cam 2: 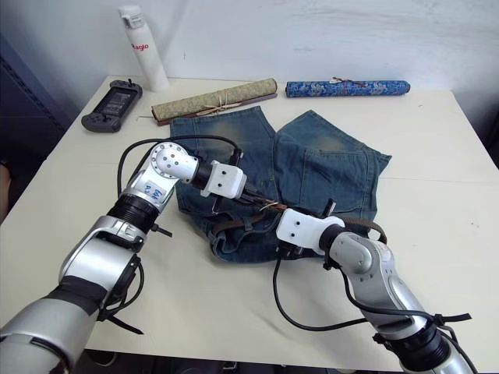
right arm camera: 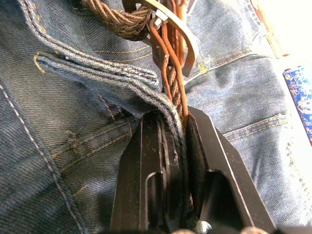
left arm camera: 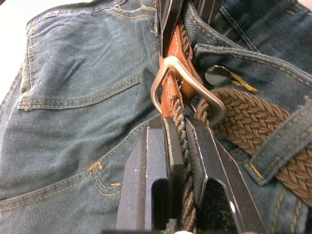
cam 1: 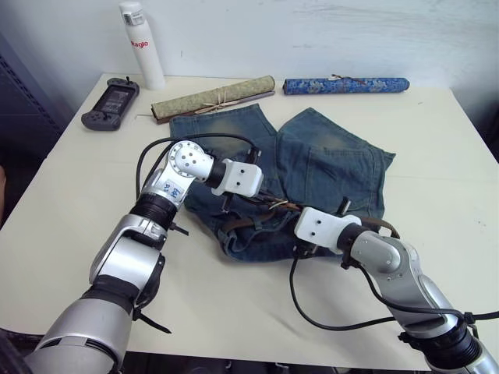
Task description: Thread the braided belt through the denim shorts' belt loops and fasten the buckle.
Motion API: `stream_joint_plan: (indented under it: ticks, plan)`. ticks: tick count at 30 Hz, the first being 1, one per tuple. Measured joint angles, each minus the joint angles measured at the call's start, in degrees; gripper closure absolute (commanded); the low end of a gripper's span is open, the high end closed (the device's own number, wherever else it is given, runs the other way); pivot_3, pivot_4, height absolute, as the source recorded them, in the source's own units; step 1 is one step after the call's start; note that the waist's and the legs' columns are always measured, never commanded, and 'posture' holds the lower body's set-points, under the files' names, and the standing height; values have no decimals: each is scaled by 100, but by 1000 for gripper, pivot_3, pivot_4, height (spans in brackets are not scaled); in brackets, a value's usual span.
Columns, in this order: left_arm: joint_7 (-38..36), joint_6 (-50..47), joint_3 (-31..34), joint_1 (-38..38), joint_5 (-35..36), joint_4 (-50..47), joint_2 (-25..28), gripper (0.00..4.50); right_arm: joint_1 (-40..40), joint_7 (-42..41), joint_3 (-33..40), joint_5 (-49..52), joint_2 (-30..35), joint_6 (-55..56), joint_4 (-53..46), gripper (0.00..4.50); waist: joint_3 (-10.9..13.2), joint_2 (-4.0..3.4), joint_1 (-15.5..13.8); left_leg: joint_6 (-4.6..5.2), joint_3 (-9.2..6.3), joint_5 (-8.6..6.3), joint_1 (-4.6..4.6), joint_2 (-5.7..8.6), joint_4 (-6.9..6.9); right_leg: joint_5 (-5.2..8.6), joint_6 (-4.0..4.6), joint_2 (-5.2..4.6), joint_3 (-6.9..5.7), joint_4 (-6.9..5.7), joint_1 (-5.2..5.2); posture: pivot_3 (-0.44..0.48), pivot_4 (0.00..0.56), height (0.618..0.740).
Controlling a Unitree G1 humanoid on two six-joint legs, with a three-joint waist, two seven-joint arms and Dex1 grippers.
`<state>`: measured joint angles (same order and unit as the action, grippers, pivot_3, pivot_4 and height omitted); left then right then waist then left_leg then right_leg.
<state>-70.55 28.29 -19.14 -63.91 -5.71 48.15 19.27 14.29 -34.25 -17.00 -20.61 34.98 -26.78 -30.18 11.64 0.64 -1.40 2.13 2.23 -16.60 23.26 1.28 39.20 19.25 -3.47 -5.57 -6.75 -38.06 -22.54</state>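
The left gripper (left arm camera: 178, 146) is pinching the braided belt (left arm camera: 253, 119) edge-on between its two black fingers, just short of the buckle (left arm camera: 187, 87). The buckle is standing tilted on the waistband of the denim shorts (cam 1: 327, 164), with the belt's tan leather end running through its silver frame and a metal shorts button (left arm camera: 217, 75) lying just beside it. Past the buckle, the woven strap is passing under one of the belt loops (left arm camera: 285, 146) on the waistband.

The right gripper (right arm camera: 173, 146) is closing tightly on a folded edge of the shorts' denim together with the braided strap and its tan leather edge, also right beside the buckle. In the head views, both grippers are meeting over the front middle of the waistband, the left one on the robot's left of the buckle and the right one on its right.

The shorts are lying flat near the middle of a pale table (cam 1: 62, 234), legs pointing away from the robot. Beyond the shorts, an olive rolled cloth (cam 1: 213, 97) and a blue patterned roll (cam 1: 345, 85) are lying side by side. Further left of the olive roll, a white bottle (cam 1: 141, 45) is standing beside a dark handheld controller (cam 1: 111, 103).
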Motion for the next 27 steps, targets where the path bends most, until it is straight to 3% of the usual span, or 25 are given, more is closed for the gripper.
stream_joint_plan:
  ticks: [8, 15, 25, 27]
  plan:
    - [-1, -552, 2, 45, -13, -143, -173, 4500, -2, -17, 0, -24, -40, -97, 0, 4496, 0, 0, 3, 0, 0, 0, 0, 0, 0, 0, 0, 1, 0, -2, -1, 0, 150, 686]
    - [56, -2044, 11, 245, -26, -805, -279, 4500, -8, -55, 0, -22, -71, -216, 0, 4496, 0, 0, 2, 0, -1, 0, 0, 0, 0, 0, 0, 0, 2, -1, 0, 0, 150, 686]
    - [154, -2459, -31, 566, -276, -1588, -280, 4500, -9, -150, 11, -24, -116, -246, -1, 4496, 0, 0, 0, 0, 0, 0, 0, 0, 0, 0, 0, 0, 2, -1, 0, 0, 150, 686]
    - [140, -2506, -40, 565, -296, -1611, -279, 3535, -9, -167, 15, -23, -125, -254, -1, 4496, 0, 0, 1, 0, 0, 0, 0, 0, 0, 0, 0, 0, 2, -1, 0, 0, 150, 686]
